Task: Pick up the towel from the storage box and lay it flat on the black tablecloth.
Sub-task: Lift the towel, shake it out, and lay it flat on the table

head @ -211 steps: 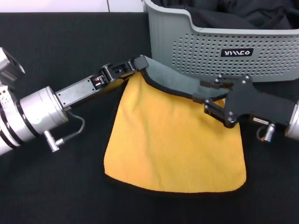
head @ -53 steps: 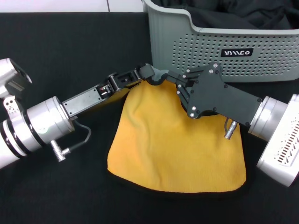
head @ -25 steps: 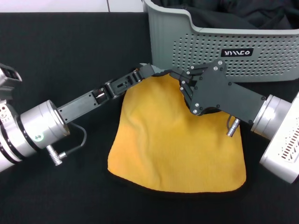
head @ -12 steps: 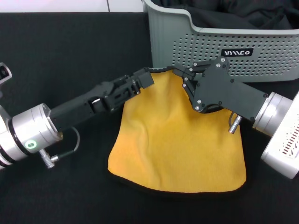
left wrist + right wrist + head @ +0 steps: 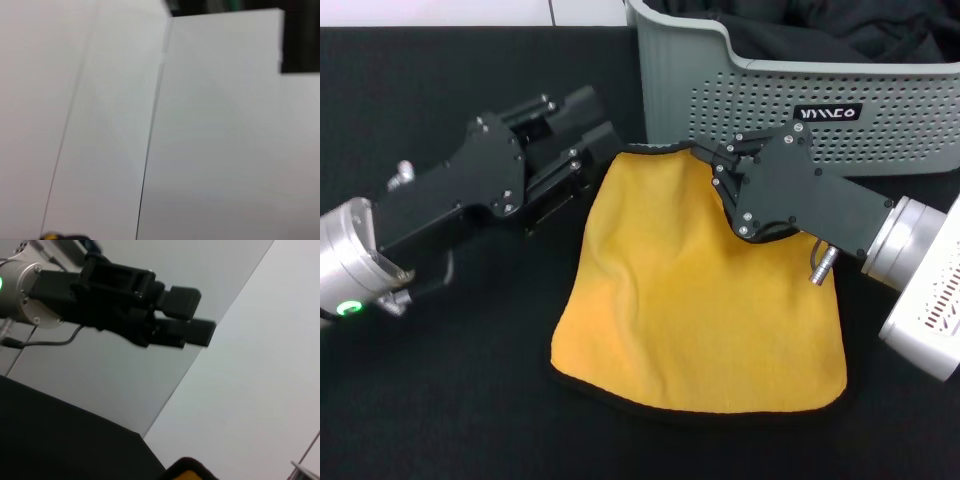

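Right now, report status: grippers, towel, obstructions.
Left gripper off the towel, over the tablecloth. Right gripper at towel's far edge. Towel yellow side up, mostly flat. Box close behind.

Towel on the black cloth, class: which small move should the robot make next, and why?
Probably the left gripper should move in and grasp the towel's far left corner while the right keeps hold. The towel lies yellow side up on the black tablecloth, the left gripper is off it, and only its far edge is pinched.

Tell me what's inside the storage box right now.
Inside the storage box, dark black fabric lies bunched up. Its wall hides anything lower down or beneath that fabric. The towel lies outside, on the black tablecloth.
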Tool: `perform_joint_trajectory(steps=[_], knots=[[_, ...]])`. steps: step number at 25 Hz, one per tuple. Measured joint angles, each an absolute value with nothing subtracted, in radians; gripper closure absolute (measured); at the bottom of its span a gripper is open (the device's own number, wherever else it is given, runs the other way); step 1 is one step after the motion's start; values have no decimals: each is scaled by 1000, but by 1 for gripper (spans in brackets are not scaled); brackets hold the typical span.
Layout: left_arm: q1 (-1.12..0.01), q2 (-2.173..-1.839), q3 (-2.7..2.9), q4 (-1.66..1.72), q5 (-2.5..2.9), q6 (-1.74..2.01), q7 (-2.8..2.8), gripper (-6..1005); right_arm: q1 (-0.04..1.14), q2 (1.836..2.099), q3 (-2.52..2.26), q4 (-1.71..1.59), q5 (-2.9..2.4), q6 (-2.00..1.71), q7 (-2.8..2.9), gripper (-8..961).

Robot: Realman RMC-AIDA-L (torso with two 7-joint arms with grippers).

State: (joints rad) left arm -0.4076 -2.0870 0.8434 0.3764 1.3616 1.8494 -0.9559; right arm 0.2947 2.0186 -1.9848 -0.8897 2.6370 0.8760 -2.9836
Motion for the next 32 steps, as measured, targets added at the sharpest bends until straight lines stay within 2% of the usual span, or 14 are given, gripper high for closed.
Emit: perform_joint_trajectory(steps=[14,32], knots=[[-449,-2102,859,445,1483,1668,-513,581,324,2021,-1994,-877,2660,867,-2979,911],[-499,-2096,864,389,1484,1560,-484,583,329,2022,-2000,-879,2658,867,-2979,894]])
